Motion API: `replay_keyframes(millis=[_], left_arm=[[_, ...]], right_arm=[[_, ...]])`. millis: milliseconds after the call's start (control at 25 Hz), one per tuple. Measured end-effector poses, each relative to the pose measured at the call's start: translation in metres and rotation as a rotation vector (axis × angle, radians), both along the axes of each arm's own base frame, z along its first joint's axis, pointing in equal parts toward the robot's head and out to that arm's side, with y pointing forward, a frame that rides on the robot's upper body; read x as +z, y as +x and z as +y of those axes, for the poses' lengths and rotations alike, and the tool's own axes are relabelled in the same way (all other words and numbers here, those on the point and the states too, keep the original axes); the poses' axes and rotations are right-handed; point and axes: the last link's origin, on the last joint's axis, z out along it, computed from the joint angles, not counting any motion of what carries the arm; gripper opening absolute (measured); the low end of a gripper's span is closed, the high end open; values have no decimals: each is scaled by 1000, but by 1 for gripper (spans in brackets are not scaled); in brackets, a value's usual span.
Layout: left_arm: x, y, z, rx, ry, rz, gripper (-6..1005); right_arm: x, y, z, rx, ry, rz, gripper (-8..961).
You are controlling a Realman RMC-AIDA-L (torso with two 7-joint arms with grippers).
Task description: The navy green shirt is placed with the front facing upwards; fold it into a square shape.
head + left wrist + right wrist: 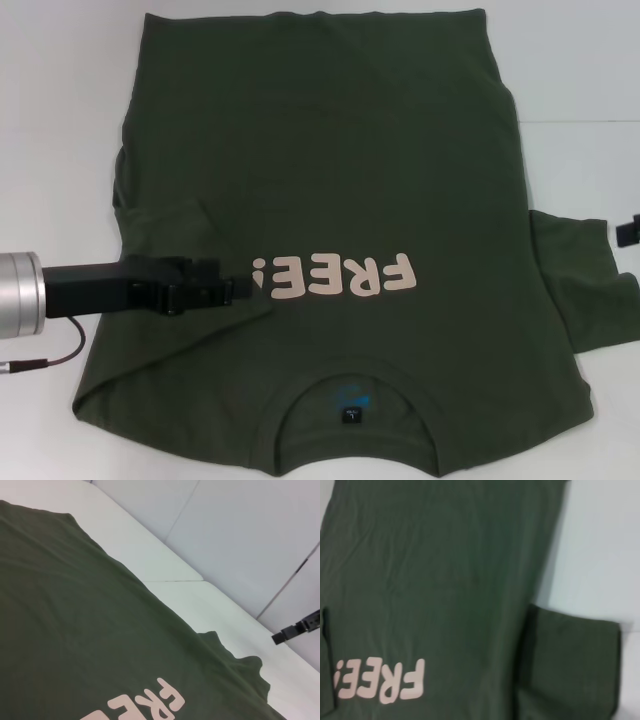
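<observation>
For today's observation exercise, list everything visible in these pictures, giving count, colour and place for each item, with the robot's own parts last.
navy green shirt: one, dark olive green, spread front-up across the table, collar nearest the robot, left sleeve folded inward, right sleeve lying out flat.
lettering: one word, "FREE!", pale pink, on the chest.
neck label: one, dark with blue print, inside the collar.
table: one, white, under the shirt.
left claw: one, black, over the shirt's left side beside the lettering.
right claw: one, black, at the table's right edge.

Pink "FREE!" on navy green shirt (330, 170) chest; neck label unreadable.
</observation>
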Motion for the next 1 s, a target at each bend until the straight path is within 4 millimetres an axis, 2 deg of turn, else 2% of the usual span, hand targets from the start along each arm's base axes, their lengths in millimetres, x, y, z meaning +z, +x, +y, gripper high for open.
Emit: replay_keyframes(millis=[200, 680, 1000], left_arm=[[-1, -1, 1, 10, 5, -2, 720], [-3, 1, 4, 13, 21, -21, 720], [-2, 1, 5, 17, 24, -23, 720]], right_arm=[[1, 11, -6, -35, 10, -3, 942], [-23, 29, -8, -90, 44, -2, 941], [-36, 30, -6, -85, 59, -6, 941]])
